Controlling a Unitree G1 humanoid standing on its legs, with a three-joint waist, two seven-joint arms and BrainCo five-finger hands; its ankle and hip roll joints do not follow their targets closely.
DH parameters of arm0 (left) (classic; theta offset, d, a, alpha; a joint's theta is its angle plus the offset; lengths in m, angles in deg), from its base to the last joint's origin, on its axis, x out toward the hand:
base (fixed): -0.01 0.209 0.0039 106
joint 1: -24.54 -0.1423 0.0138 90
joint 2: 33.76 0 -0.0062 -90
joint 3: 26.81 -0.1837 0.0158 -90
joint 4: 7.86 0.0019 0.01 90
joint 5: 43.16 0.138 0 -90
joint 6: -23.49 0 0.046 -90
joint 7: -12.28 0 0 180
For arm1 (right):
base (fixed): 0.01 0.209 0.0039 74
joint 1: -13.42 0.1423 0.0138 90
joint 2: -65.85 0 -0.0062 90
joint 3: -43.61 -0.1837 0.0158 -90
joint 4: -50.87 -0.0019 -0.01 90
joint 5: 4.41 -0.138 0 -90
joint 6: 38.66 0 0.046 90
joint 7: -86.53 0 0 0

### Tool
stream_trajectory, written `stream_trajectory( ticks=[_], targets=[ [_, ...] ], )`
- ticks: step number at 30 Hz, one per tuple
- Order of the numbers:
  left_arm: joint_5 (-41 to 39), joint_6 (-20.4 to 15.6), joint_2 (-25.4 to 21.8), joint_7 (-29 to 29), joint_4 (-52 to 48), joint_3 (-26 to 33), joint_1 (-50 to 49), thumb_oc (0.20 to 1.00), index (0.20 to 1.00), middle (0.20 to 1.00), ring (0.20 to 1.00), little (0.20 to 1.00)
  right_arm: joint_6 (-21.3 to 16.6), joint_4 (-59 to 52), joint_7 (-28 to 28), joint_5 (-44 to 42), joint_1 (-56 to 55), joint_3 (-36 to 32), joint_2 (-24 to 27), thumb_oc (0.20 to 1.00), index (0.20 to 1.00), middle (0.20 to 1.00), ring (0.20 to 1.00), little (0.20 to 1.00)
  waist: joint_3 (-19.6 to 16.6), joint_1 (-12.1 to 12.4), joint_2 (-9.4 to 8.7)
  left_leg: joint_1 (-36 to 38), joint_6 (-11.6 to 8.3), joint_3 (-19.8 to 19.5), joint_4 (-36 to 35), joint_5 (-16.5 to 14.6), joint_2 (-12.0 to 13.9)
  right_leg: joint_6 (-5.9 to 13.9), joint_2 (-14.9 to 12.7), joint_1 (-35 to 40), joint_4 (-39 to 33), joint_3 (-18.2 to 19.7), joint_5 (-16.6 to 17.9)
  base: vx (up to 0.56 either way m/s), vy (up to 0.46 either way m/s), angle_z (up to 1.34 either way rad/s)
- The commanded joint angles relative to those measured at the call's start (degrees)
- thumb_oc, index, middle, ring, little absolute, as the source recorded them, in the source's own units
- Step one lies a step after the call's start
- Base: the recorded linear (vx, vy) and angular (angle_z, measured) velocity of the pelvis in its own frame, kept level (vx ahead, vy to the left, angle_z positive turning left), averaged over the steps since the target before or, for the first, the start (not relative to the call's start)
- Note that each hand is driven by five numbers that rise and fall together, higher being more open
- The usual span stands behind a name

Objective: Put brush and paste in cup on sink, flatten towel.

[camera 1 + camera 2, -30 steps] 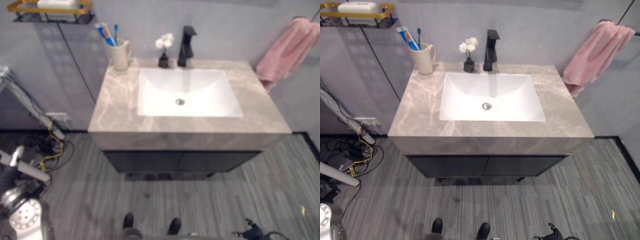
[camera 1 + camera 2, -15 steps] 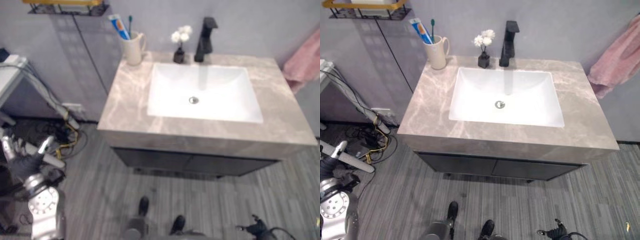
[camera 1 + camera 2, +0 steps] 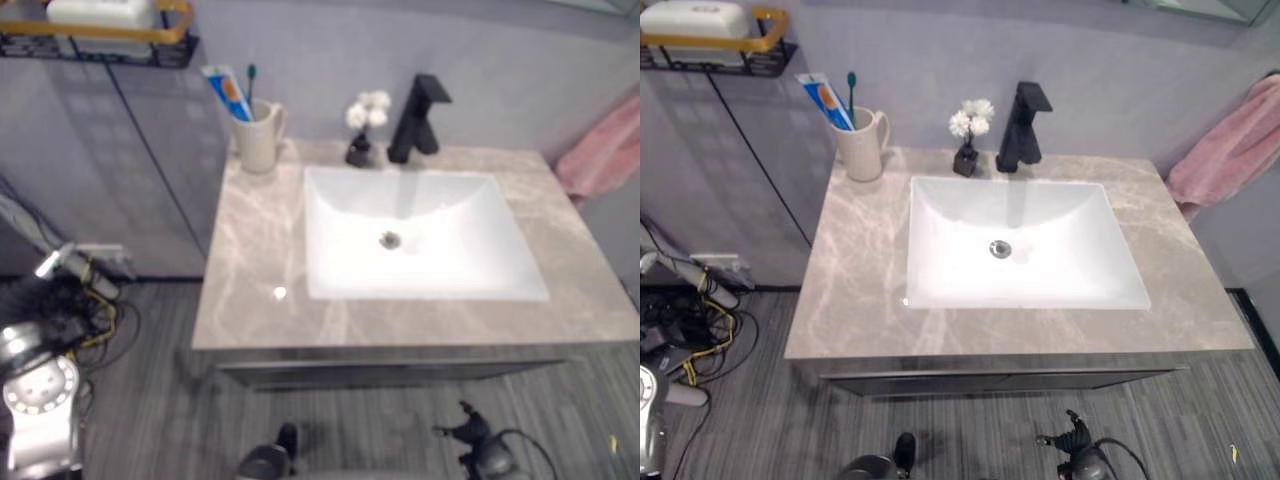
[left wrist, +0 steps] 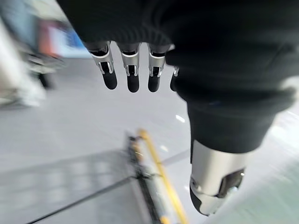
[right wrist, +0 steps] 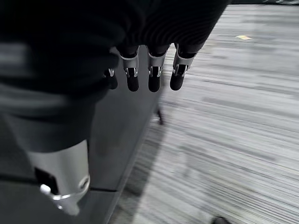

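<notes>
A cream cup stands on the grey marble counter at its back left corner. A blue and white toothpaste tube and a green toothbrush stand inside it. A pink towel hangs bunched on the wall at the right of the sink. My left hand is raised at the left, above counter height; its fingers are straight and hold nothing. My right hand hangs near the dark cabinet front above the floor, also with straight fingers and nothing in it.
A white basin takes up the middle of the counter, with a black faucet and a small vase of white flowers behind it. A gold-rimmed wall rack hangs at the upper left. Cables and white tubes lie on the floor at the left.
The camera has moved, so the sink now looks nearer and the towel sits at the right edge. My left hand has risen at the left.
</notes>
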Motion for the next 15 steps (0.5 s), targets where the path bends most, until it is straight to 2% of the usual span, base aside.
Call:
stream_trajectory(
  ticks=[1, 2, 3, 4, 6, 8, 10, 15],
  targets=[
    [-0.07, -4.13, -1.66, -0.11, -5.63, 4.01, -2.47, 1.0, 1.0, 1.0, 1.0, 1.0, -0.8, 1.07, 0.0, 1.17, 0.51, 0.92, 1.23, 1.0, 1.0, 1.0, 1.0, 1.0, -0.97, 1.07, 1.4, -2.13, 0.15, -5.25, 0.67, -2.72, 1.43, -0.41, 3.84, 3.71, -18.39, -1.58, 9.63, 0.08, -0.05, -0.27],
    [-0.82, -4.66, -1.86, -0.16, -5.82, 3.77, -2.16, 1.0, 1.0, 1.0, 1.0, 1.0, -0.58, 0.19, 0.19, 2.08, 0.24, 1.58, 1.31, 1.0, 1.0, 1.0, 1.0, 1.0, -0.43, 0.68, 1.78, -1.5, 0.15, -5.6, 0.97, -3.09, 1.9, 0.1, 3.46, 2.99, -20.54, 0.63, 11.34, 0.07, -0.069, -0.24],
    [-1.25, -4.91, -2.1, -0.21, -5.69, 3.43, -1.81, 1.0, 1.0, 1.0, 1.0, 1.0, -0.51, -0.66, 0.38, 2.85, 0.02, 2.16, 1.53, 1.0, 1.0, 1.0, 1.0, 1.0, -0.14, 0.27, 1.75, -1.14, 0.11, -6.12, 1.47, -3.43, 2.08, 0.61, 3.21, 2.65, -19.59, 1.51, 12.0, 0.1, -0.12, -0.03],
    [-0.77, -4.58, -2.03, -0.08, -6.26, 3.46, -1.46, 1.0, 1.0, 1.0, 1.0, 1.0, -0.51, -0.78, 0.57, 2.96, -0.14, 2.27, 1.42, 1.0, 1.0, 1.0, 1.0, 1.0, -0.3, 0.02, 1.44, -0.94, -0.12, -6.43, 1.45, -3.63, 2.21, 0.61, 3.58, 3.02, -19.73, 2.13, 11.31, 0.12, -0.188, 0.2],
    [-1.67, -4.89, -1.89, 2.17, -6.87, 3.59, -1.67, 1.0, 1.0, 1.0, 1.0, 1.0, -0.61, 1.74, 0.88, 2.35, -0.25, 1.98, 1.42, 1.0, 1.0, 1.0, 1.0, 1.0, -1.78, 0.24, 0.17, -0.64, -1.31, -6.37, 0.55, -3.69, 2.85, -0.19, 5.18, 5.71, -25.41, 1.36, 9.49, 0.15, -0.285, 0.27],
    [-3.06, -4.78, -2.16, 3.17, -6.63, 3.48, -1.62, 1.0, 1.0, 1.0, 1.0, 1.0, -0.65, 3.08, 0.96, 1.73, -0.45, 1.54, 1.36, 1.0, 1.0, 1.0, 1.0, 1.0, -2.27, -0.17, 0.04, -0.4, -2.04, -7.06, -0.38, -3.01, 3.31, -0.59, 6.22, 7.04, -27.35, 1.11, 9.04, 0.09, -0.222, 0.16],
    [-6.85, -4.32, -3.38, 6.4, -5.78, 2.77, -1.9, 1.0, 1.0, 1.0, 1.0, 1.0, -0.59, 4.29, 0.85, -0.37, -1.25, -0.42, 2.1, 1.0, 1.0, 1.0, 1.0, 1.0, -3.2, -1.0, 0.19, -0.25, -3.5, -8.17, -2.63, -1.38, 4.31, -1.7, 7.76, 7.95, -28.98, 0.43, 7.56, 0.1, -0.258, 0.31],
    [-14.67, -2.8, -4.56, 10.98, -3.0, 1.81, -2.58, 1.0, 1.0, 1.0, 1.0, 1.0, -0.33, 6.32, 0.33, -4.78, -1.22, -4.36, 2.9, 1.0, 1.0, 1.0, 1.0, 1.0, -4.37, -2.33, 1.06, 0.14, -4.49, -8.42, -5.67, 0.46, 5.13, -2.15, 8.61, 7.89, -29.99, -0.28, 7.16, 0.07, -0.098, 0.2]
  ],
)
